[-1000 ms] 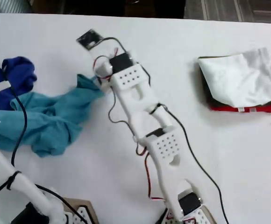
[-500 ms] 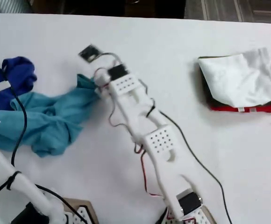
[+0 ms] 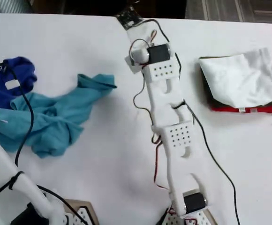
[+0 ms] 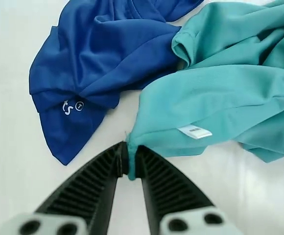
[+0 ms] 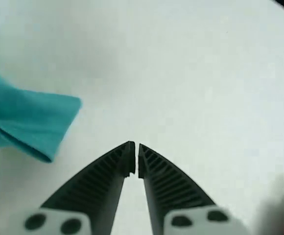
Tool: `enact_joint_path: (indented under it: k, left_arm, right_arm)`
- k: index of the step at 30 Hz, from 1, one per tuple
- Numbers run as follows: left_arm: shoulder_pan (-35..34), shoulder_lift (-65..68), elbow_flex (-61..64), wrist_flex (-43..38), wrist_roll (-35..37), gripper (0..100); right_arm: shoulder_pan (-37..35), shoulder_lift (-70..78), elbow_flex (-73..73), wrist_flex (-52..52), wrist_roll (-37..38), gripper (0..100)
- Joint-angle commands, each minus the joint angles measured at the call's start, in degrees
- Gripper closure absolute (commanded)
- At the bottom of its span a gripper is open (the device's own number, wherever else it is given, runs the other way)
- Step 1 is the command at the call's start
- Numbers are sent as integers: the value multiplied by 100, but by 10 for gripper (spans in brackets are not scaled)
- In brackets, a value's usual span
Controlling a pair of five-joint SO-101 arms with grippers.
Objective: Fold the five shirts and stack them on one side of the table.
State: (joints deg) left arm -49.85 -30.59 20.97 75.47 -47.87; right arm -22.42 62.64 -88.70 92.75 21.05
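The white desk (image 3: 56, 42) is spreading wide, a dark strip of room (image 3: 103, 7) showing past its 12 o'clock edge. A teal shirt (image 3: 51, 117) is lying crumpled at 9 o'clock, touching a blue shirt (image 3: 14, 77) at 10. A folded white shirt (image 3: 241, 77) is sitting on a red shirt (image 3: 248, 108) at 2 o'clock. The left hand (image 4: 130, 161) is pinching the teal shirt's edge; the right hand (image 5: 133, 159) is hanging closed, empty.
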Motion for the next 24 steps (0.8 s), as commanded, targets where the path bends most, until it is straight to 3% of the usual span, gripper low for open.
enact_joint_path:
  k: [1, 6, 16, 24]
  left_arm:
    - [44, -211, -110, 44, 70, 975]
    - [-35, -202, -110, 53, 53, 975]
    - [-97, -167, -101, 44, 35, 975]
    - [-88, -167, -101, 44, 35, 975]
  right_arm:
    - [-620, -338, 185, 242, 35, 916]
    - [-1077, 145, 387, -215, 44, 717]
    - [-1253, 1042, 387, -866, 44, 768]
    - [-1279, 919, 343, -391, 9, 765]
